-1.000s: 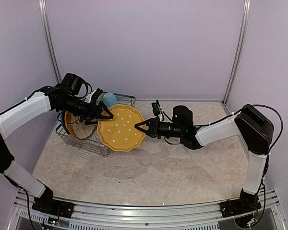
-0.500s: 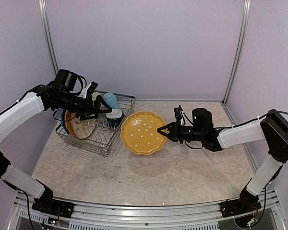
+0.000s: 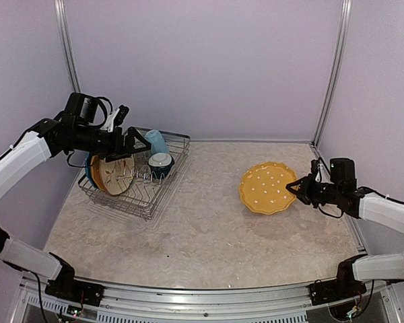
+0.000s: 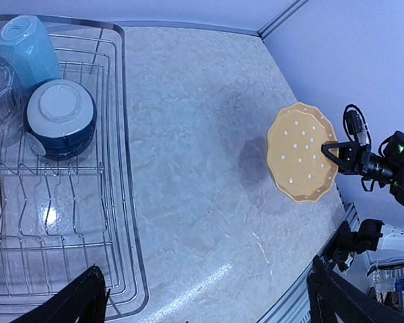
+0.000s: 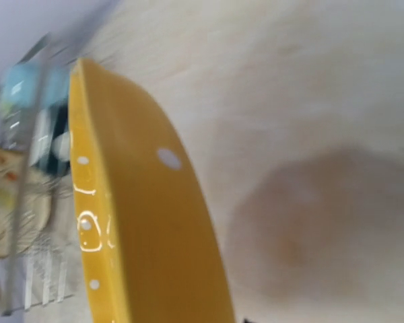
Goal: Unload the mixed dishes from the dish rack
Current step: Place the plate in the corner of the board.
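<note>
your right gripper (image 3: 297, 188): pinched narrow on the 3 o'clock rim of the orange-yellow dotted plate (image 3: 267, 187)
the plate: tilted over the table (image 3: 209, 235), at about 3 o'clock in your top view; you cannot tell whether its low edge touches down
your left gripper (image 3: 130, 131): jaws spread wide, holding nothing, above the dish rack (image 3: 148, 202) at 10 o'clock
in the rack: cream floral plate (image 3: 114, 173) on edge, dark-teal bowl (image 3: 161, 163), light blue mug (image 3: 156, 141) and clear glass (image 4: 1, 91) toward 12 o'clock
</note>
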